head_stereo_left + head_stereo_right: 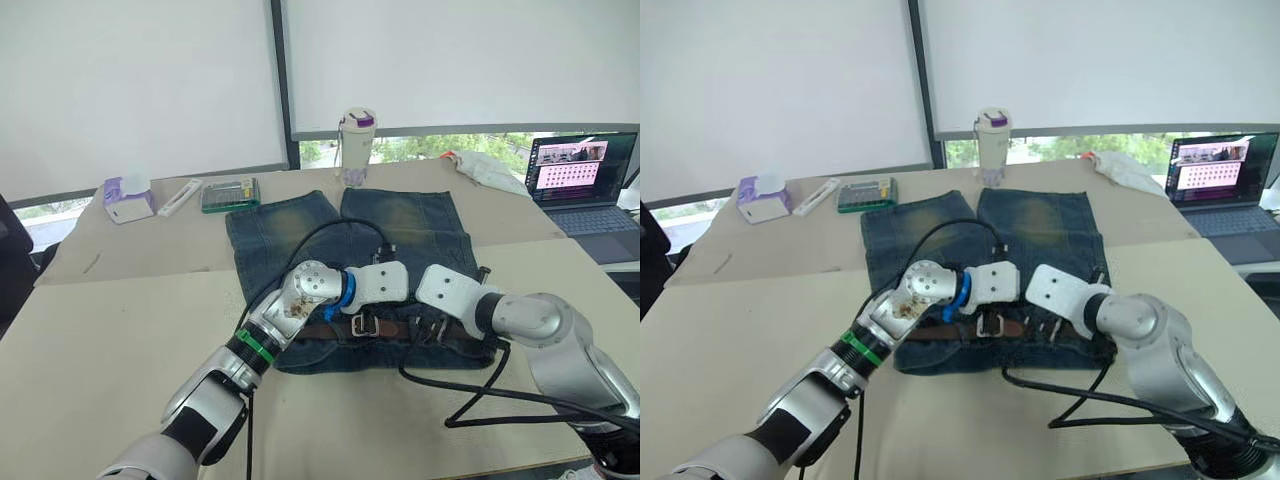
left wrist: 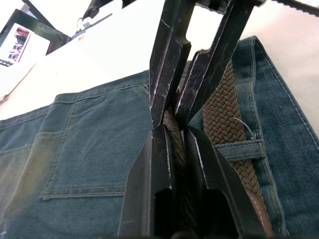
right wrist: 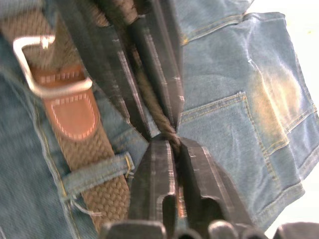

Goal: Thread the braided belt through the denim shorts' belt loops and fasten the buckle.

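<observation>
The braided belt (image 3: 94, 164) is being pinched edge-on by both the left gripper (image 2: 172, 134) and right gripper (image 3: 172, 144) along the waistband of the denim shorts (image 1: 290, 235), near the table's (image 1: 90, 330) front edge, so the narrow strap is likely being risked to twisting or slipping before the buckle (image 3: 47, 67) is fastened.

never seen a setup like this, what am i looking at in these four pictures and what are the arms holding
It is a humanoid robot with two arms. Two pictures look down from its head; the other two come from cameras on its wrists. On the pale table lie blue denim shorts with a dark-brown braided belt running under a belt loop, its silver metal buckle at the waistband. The left gripper and right gripper meet jaws-to-jaws, both shut on a strand of the belt. Farther back sit a cup and a laptop.
</observation>
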`<state>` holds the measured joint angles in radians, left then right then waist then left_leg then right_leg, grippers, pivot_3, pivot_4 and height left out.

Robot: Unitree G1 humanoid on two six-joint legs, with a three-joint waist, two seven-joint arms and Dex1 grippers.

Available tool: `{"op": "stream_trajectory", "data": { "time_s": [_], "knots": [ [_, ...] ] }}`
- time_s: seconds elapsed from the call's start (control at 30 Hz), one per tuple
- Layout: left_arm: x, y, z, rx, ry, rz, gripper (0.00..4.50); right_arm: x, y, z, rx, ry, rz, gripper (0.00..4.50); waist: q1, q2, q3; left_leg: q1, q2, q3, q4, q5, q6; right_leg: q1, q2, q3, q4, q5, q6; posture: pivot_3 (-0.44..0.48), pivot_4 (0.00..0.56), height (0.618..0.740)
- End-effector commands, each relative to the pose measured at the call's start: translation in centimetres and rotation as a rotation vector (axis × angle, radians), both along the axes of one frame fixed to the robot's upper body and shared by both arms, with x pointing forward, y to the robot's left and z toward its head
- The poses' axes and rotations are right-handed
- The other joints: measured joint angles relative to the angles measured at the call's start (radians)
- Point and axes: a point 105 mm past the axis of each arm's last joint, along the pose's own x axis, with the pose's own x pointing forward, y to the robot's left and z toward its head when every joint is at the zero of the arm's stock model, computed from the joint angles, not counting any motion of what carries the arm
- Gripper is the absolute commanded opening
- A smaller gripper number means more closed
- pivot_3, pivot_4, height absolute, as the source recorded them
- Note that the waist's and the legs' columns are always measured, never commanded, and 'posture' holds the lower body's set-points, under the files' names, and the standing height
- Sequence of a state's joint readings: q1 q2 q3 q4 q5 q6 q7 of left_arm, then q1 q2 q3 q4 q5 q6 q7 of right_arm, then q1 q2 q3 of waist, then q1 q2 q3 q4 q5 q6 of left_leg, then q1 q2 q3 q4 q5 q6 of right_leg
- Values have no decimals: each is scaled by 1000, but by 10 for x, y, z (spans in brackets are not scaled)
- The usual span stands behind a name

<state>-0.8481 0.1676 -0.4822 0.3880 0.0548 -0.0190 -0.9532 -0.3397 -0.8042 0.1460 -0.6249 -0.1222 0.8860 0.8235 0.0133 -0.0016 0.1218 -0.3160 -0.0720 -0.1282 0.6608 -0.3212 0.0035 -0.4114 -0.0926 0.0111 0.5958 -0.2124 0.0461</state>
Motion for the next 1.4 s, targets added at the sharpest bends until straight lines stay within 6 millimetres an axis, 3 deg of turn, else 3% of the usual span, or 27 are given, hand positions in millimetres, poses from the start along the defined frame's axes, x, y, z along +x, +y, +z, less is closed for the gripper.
{"op": "stream_trajectory", "data": {
  "time_s": [0.03, 0.13, 0.3, 0.47, 0.67, 0.77, 0.93, 1.1, 1.3, 1.4],
  "knots": [
    [19, 45, 4, -16, 9, 108, 0, -26, 18, 8, 47, 19, 109, 1768, -1, 0, 0, -1, 0, 0, 0, 0, 0, -1, 0, 0, 0, 0, 0, 0, 150, 740],
    [16, 64, 4, 1, -31, 101, 0, -37, 19, -9, 54, 107, 122, 1768, -1, 3, -2, -3, 0, 0, 0, 0, 0, -7, 0, 1, 3, 1, -1, 0, 150, 740],
    [10, 97, 2, 64, -97, 69, 0, -33, 24, -33, 31, 124, 120, 1768, -15, 3, -2, -2, 2, 2, -1, 2, -4, -9, 4, 2, 6, 3, -6, 0, 150, 740],
    [10, 121, -1, 93, -112, 85, 0, -22, 30, -39, 41, 101, 104, 1768, -2, 0, -2, -2, 0, 3, 0, 3, -2, -9, 1, 2, 5, 4, -4, 0, 150, 740],
    [5, 120, -2, 74, -128, 44, 0, -10, 27, -36, -2, 19, 67, 1768, -3, 1, -2, -3, 0, 2, 0, 4, -3, -10, 2, 2, 6, 4, -5, 0, 150, 740],
    [5, 119, 2, 42, -138, 35, 0, -15, 38, -23, 95, 11, 82, 1768, -4, 1, -2, -3, 0, 3, 0, 4, -3, -10, 2, 2, 6, 4, -5, 0, 150, 740],
    [4, 121, 13, -30, -157, 23, 0, -13, 51, -17, 350, 56, 4, 1768, -5, 0, -2, -3, 0, 2, 0, 4, -3, -10, 3, 2, 7, 4, -5, 0, 150, 740],
    [8, 125, 15, -50, -133, 57, 0, -18, 50, -16, 202, -16, 72, 1768, -1, 1, -3, -2, -1, 2, 0, 4, -2, -11, 1, 2, 12, 4, -5, 0, 150, 740],
    [6, 120, 12, -92, -98, 81, 0, -51, 65, 7, 319, 66, 231, 1768, -11, 1, -3, -2, 0, 2, 0, 4, -2, -10, 3, 2, 9, 4, -5, 0, 150, 740],
    [6, 117, 11, -107, -86, 88, 0, -34, 58, 18, 314, -18, 176, 1768, -11, 1, -3, -2, 0, 2, 0, 4, -2, -10, 3, 2, 11, 4, -5, 0, 150, 740]
  ]
}}
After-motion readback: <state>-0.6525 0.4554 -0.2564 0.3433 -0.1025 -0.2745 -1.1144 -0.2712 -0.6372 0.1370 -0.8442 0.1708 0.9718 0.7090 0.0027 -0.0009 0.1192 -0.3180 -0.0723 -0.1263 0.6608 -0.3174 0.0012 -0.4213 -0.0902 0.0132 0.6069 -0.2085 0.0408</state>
